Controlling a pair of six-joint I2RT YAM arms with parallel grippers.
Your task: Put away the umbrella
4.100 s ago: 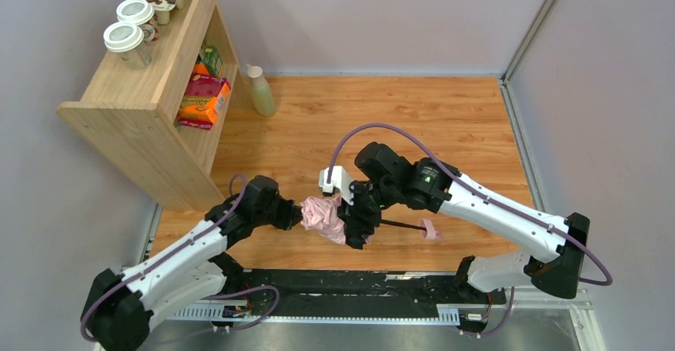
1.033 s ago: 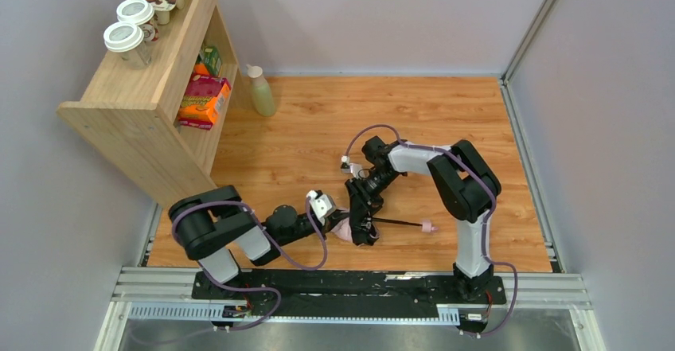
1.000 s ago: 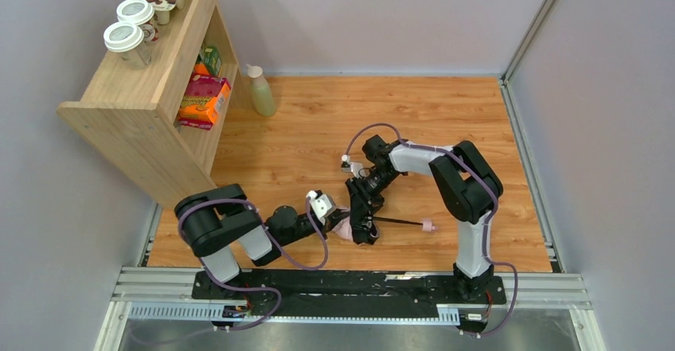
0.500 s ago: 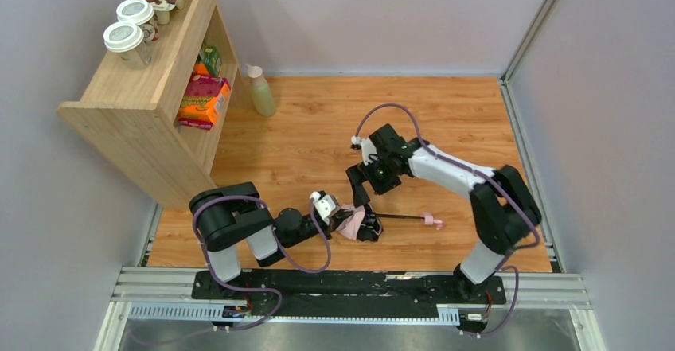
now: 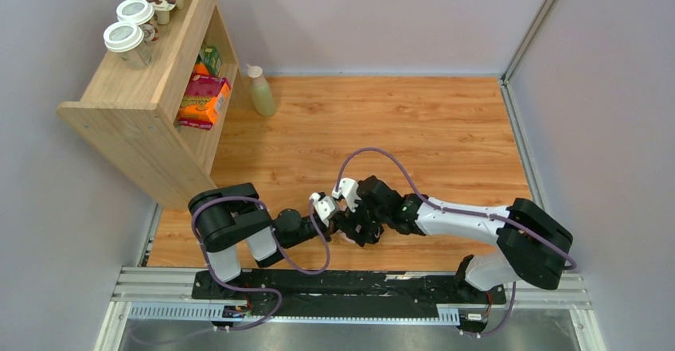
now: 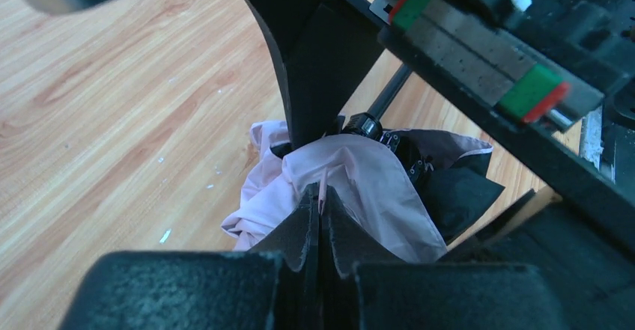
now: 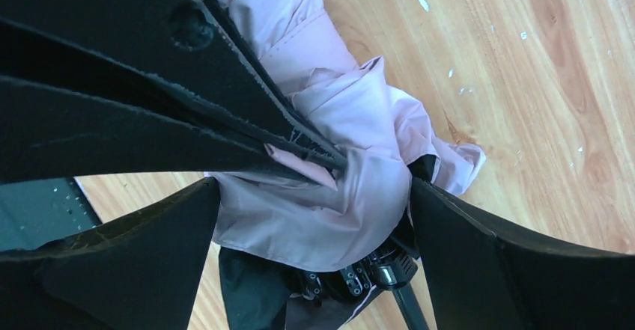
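1. At 6 o'clock on the counter (image 5: 414,120), near its front edge, lies the umbrella (image 6: 359,188), its pale pink canopy crumpled.
2. Left fingers (image 6: 305,225), reaching from 9 o'clock, press together, pinching a fold of canopy.
3. Right fingers (image 7: 479,255) stand spread wide, one on each side of the canopy bundle.

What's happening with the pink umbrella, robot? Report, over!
Left gripper shut, pinching the umbrella by its canopy. Right gripper open, jaws straddling the bundle. Umbrella crumpled on the table, not put away. Nothing in the way.
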